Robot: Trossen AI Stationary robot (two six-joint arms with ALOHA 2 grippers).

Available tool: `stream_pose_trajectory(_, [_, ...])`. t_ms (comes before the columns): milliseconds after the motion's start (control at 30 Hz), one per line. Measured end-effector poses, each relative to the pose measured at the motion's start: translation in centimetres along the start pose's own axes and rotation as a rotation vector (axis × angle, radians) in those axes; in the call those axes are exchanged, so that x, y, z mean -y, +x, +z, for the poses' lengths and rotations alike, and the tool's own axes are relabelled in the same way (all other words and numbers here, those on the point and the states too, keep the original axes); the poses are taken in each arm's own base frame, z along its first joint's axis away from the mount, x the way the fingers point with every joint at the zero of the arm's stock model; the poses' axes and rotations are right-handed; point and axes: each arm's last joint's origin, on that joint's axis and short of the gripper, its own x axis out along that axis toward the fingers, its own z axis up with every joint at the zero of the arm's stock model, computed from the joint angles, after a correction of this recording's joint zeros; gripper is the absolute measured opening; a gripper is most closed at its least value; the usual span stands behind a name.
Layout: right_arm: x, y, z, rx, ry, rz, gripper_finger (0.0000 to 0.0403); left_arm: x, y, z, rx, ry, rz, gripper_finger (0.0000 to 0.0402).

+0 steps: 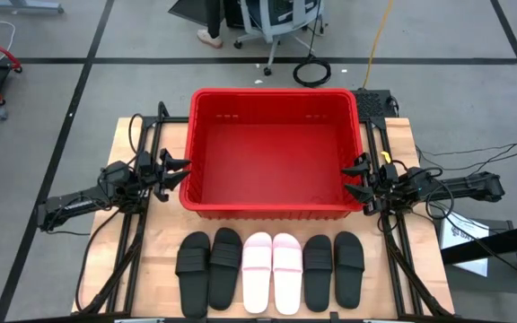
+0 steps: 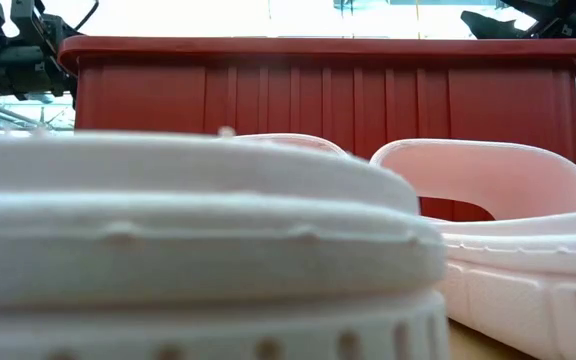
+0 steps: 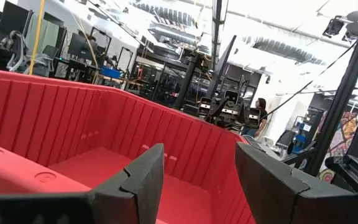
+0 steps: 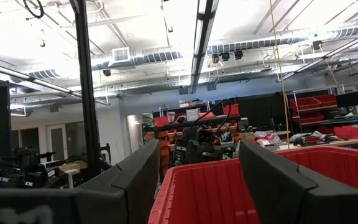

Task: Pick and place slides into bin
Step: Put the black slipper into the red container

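Observation:
The red bin (image 1: 275,148) stands in the middle of the table, nothing inside it. Along the near edge lie several slides in a row, soles down: two black (image 1: 209,267) at the left, two pale pink (image 1: 271,260) in the middle, two black (image 1: 332,267) at the right. In the low view the pink slides (image 2: 488,190) fill the foreground before the bin's wall (image 2: 318,95). My left gripper (image 1: 179,170) hovers open at the bin's left rim; my right gripper (image 1: 352,179) hovers open at its right rim. Both are clear of everything.
Black frame rails (image 1: 137,233) run along both sides of the table. Cables (image 1: 456,157) trail off the right side. Bare wood shows between the bin and the slides. An office chair (image 1: 272,22) and a person's foot (image 1: 209,38) are beyond the far edge.

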Motion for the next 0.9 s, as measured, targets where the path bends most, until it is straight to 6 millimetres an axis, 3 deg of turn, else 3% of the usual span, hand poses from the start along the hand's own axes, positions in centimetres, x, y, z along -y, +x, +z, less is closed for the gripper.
stream_pose_trajectory(900, [-0.02, 0.0, 0.19, 0.02, 0.006, 0.002, 0.0212, 0.0, 0.0, 0.03, 0.003, -0.004, 0.001, 0.0198])
